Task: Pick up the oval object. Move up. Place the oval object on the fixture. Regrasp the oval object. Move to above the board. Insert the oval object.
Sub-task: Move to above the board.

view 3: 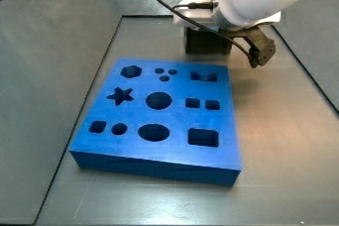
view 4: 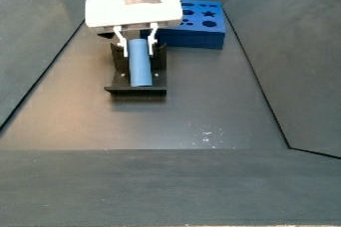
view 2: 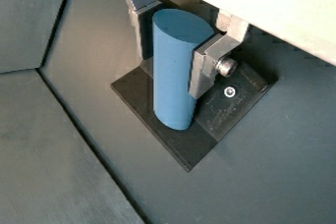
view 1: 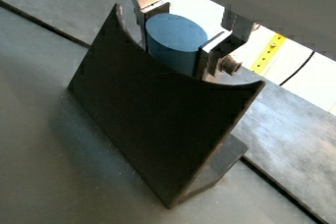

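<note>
dark matte floor; end effector [view 4: 138, 40] clamps smooth oval object [view 4: 139, 60] over fixture [view 4: 138, 84].

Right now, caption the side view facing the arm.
Hand holding oval object at the fixture, blue board behind.

The arm reaches down with its white wrist low over the floor. The tool [view 4: 138, 40] points at a slant, its silver fingers [view 2: 207, 63] closed on the oval object [view 4: 138, 60], pads against its sides.
</note>
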Robot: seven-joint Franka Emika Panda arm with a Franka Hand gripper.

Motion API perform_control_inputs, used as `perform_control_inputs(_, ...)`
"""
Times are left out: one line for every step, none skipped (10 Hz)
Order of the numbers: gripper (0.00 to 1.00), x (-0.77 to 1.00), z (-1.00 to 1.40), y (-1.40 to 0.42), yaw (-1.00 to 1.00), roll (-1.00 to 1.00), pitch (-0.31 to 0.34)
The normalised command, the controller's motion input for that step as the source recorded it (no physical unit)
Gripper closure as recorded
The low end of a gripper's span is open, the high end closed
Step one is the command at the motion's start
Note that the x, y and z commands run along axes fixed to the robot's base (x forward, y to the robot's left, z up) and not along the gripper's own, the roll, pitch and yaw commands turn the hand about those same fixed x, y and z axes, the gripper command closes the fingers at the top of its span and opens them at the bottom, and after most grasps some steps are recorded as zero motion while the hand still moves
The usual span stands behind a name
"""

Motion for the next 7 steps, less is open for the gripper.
perform_control_inputs(1.00,-0.02,1.00,0.07,-0.21,0.05,0.047)
perform_control_inputs(1.00,-0.03,1.00,0.07,-0.16,0.01,0.069)
perform_control_inputs(1.00,-0.03,1.00,0.07,-0.12,-0.02,0.098)
perform_control_inputs(1.00,-0.03,1.00,0.06,-0.07,-0.05,0.136)
perform_control_inputs(1.00,-0.03,1.00,0.06,-0.05,-0.05,0.150)
perform_control_inputs(1.00,-0.04,1.00,0.05,0.01,-0.05,0.162)
perform_control_inputs(1.00,-0.04,1.00,0.05,0.04,-0.05,0.159)
